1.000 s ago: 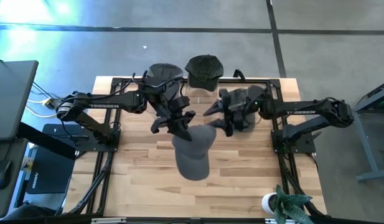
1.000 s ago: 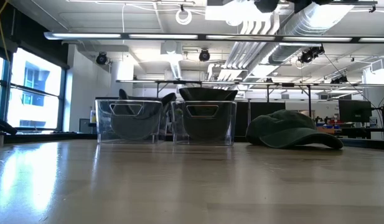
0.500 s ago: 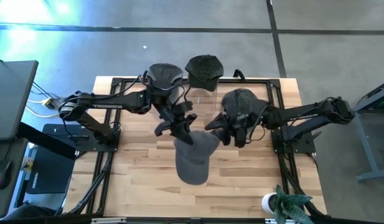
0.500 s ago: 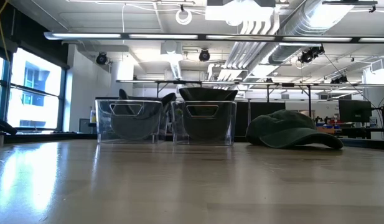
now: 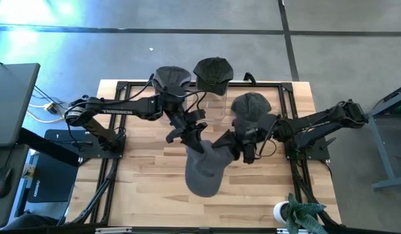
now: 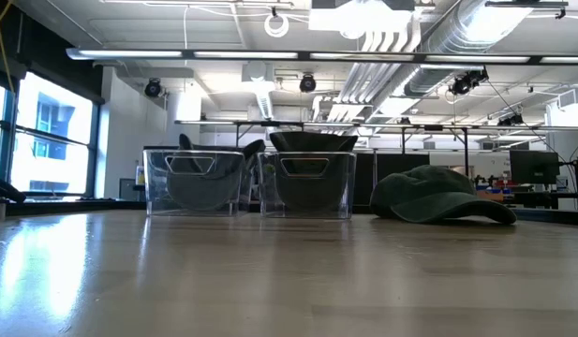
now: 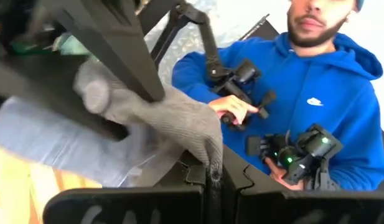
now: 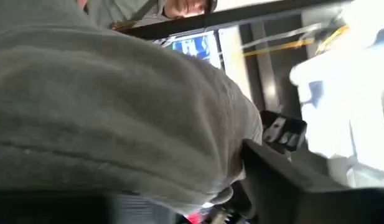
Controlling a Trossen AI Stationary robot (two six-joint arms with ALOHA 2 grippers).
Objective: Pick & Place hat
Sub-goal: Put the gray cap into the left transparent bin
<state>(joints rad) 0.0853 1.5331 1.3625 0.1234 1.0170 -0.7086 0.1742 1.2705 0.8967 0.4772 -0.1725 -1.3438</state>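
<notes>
Grey hat is off the bench, hanging mid-frame in high view, just below centre, between the two arms.

Left gripper at the hat's upper left edge, fingers closed on the fabric. Left wrist view confirms: grey knit cloth pinched at the fingers, rest of it drooping away.

Right gripper at the hat's upper right edge, touching it. Right wrist view is over half grey fabric pressed up close, so it's on the hat, but can't tell if those fingers are clamped or just around the cloth.

Rest of bench, high view:
- dark cap lying upper right of centre, just above the right arm. Low view has it flat on the bench at right, brim toward the right.
- two clear bins at the far edge, upper centre: left bin w/ a dark grey hat in it, right bin w/ a dark green cap on top. Bins side by side, nearly touching.

Neither gripper shows in low view, nor the grey hat.

Left wrist view also catches a person in a blue hoodie beyond the bench, hand on a dark handheld controller rig.

Green plant at lower right corner of the bench, beside a white cup.
</notes>
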